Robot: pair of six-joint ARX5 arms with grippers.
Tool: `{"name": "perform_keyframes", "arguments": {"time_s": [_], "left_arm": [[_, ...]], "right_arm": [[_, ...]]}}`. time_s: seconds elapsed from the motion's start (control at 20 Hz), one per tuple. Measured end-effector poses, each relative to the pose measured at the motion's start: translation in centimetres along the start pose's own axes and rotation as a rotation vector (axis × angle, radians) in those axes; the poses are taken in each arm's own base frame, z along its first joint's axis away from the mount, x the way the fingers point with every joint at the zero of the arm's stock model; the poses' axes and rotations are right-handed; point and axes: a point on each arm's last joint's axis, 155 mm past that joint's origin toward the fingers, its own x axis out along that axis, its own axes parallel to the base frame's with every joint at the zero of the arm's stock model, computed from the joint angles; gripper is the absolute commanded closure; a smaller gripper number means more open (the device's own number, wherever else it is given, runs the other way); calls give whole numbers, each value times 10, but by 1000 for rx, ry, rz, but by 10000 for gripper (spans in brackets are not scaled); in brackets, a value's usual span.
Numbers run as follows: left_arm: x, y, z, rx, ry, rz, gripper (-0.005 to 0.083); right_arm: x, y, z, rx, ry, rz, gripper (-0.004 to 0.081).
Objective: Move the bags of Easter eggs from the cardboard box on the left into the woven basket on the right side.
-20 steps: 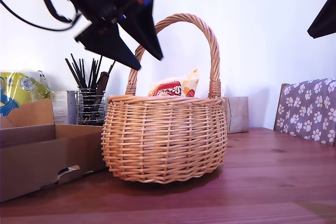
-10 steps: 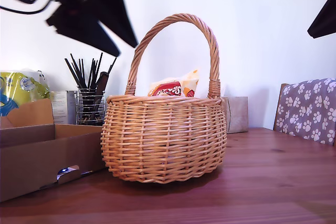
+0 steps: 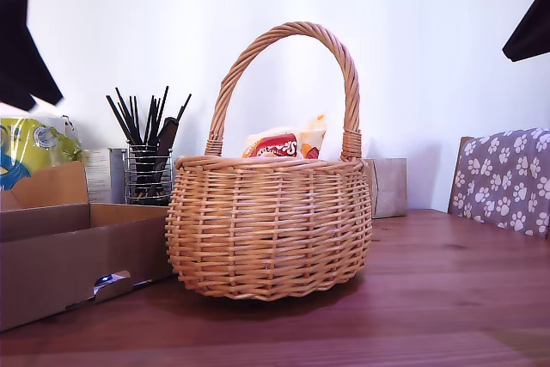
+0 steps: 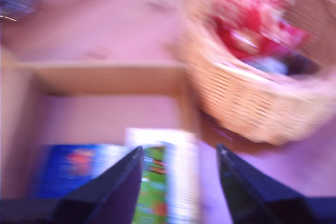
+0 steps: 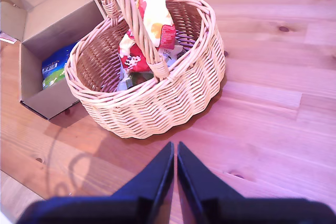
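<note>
First wrist view, blurred: the first claw (image 4: 178, 156) gapes empty above the cardboard box (image 4: 105, 80); a green bag (image 4: 155, 187) lies lengthwise between its fingers; the second claw (image 5: 175, 153) is closed, empty.

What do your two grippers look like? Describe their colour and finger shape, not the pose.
My first gripper has two matte black fingers, broad at the base and tapering to sharp triangular tips. My second gripper has the same black, wedge-shaped fingers, flat-faced and narrowing to points. No markings or cables show in either wrist view. The first wrist view is blurred, so finer surface detail there cannot be told.
</note>
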Motion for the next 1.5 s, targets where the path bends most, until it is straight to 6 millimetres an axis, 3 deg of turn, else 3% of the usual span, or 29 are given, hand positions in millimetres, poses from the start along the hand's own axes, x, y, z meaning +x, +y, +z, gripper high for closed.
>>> {"name": "perform_keyframes", "arguments": {"time_s": [0.15, 0.7, 0.95, 1.15, 1.5], "left_arm": [[11, 18, -11, 0, 54, 57, 30], [84, 29, -79, -7, 406, -15, 30], [98, 37, -84, -34, 559, -39, 30], [106, 41, -114, -41, 704, -43, 30], [104, 42, -117, -50, 731, -37, 31]], "right_arm": [[0, 0, 1, -4, -3, 0, 782], [0, 0, 2, -25, -8, 0, 782], [0, 0, 2, -26, -8, 0, 782], [0, 0, 2, -26, -9, 0, 782], [0, 0, 3, -26, -10, 0, 782]]}}
